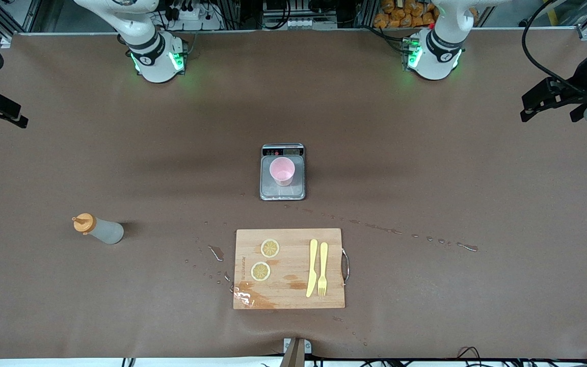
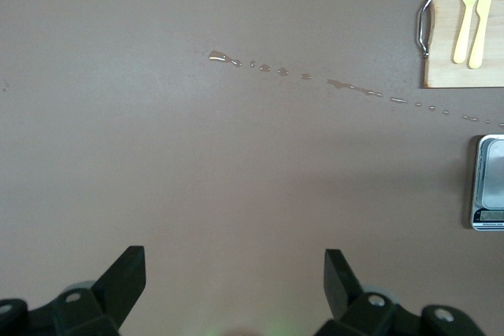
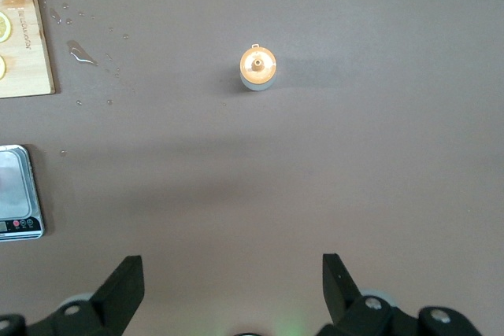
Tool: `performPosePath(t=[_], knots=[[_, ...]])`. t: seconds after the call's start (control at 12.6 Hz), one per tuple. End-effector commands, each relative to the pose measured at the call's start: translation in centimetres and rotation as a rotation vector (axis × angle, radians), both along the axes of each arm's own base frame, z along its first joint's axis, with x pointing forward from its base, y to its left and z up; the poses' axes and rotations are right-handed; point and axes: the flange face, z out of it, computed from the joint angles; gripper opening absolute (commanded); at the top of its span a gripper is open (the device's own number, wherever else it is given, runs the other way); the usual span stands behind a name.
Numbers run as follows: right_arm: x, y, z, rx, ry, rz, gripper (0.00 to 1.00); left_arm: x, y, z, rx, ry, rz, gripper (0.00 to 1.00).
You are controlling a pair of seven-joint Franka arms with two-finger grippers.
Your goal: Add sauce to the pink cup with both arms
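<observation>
Pink cup (image 1: 282,171) on scale (image 1: 283,189), sauce bottle (image 1: 98,229) upright nr right arm's table edge, fill level unclear; left gripper (image 2: 235,273) & right gripper (image 3: 233,273) both spread wide, holding nothing.

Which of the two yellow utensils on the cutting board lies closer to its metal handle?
The fork. It lies beside the knife, between the knife and the metal handle at the cutting board's edge.

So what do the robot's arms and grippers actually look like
Both arms are white, with black bands and green lights at the bases. The left gripper and right gripper each have two black, wedge-shaped fingers on dark mounts with round metal screws. Black cables trail near the left arm's base.
</observation>
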Motion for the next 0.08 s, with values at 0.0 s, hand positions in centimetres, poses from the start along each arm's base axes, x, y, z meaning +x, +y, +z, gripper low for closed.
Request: performPosePath(t=[0.0], knots=[[0.14,-0.26,0.60,-0.022,-0.019,-0.007,1.00,-0.08,-0.01,0.71,-0.007,0.010,-0.008,1.00]])
